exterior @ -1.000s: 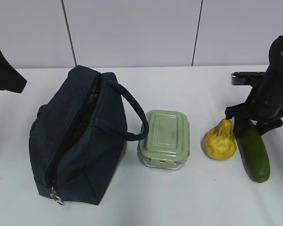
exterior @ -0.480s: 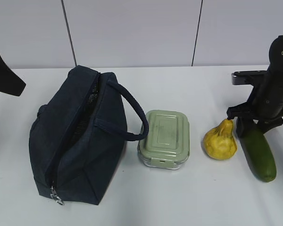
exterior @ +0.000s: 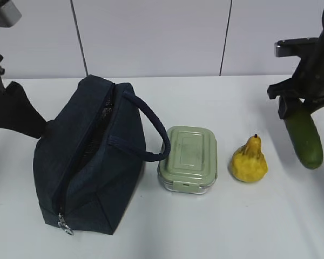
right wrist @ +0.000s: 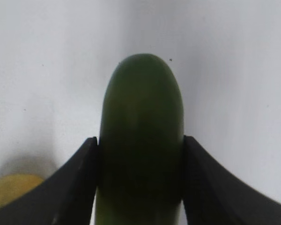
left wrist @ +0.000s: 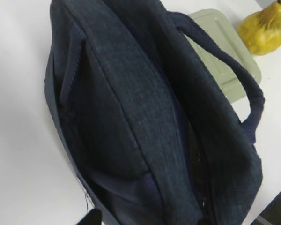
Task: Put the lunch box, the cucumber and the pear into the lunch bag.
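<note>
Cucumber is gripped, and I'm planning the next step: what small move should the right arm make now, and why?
Probably carry the cucumber leftward toward the lunch bag. The right gripper clamps it clear of the table, and the bag's zipper gapes open, well left of the pear.

The white counter (exterior: pixel 216 226) carries the navy lunch bag (exterior: pixel 89 162) at left, the pale green lunch box (exterior: pixel 188 159) just beside it, then the yellow pear (exterior: pixel 250 162).
</note>
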Motion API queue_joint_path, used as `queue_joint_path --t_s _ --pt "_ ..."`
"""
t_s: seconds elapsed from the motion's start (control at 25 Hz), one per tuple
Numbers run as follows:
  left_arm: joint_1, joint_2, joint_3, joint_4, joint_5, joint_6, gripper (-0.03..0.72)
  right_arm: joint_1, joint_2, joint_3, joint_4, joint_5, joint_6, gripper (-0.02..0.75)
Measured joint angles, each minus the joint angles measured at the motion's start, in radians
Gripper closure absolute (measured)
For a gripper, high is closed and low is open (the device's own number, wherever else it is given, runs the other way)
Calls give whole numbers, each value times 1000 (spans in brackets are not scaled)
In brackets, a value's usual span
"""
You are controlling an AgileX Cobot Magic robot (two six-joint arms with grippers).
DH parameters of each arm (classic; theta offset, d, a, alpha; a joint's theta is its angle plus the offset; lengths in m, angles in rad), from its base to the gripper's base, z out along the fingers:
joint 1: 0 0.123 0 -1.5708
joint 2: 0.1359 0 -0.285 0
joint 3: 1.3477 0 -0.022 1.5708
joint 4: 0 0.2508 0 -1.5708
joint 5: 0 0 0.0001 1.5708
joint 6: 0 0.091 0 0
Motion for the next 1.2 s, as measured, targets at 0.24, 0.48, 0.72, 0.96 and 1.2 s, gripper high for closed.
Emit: queue_joint_path --t_s 0.24,0.48,0.72,0.96,1.2 --pt "-12 51 0 -24 2 -1 326 0 -46 -68 61 16 2 359" --pt "-25 109 0 -38 2 -3 400 2 -68 -108 222 34 -77 360" --pt "-25 130 -1 -43 -21 -9 663 73 -72 -130 431 53 -213 360" --pt "-25 130 -1 -44 -51 -16 682 211 -72 -161 723 57 -368 360" --pt "-25 130 -1 -46 -60 -17 684 348 -72 -165 1082 -42 -560 360"
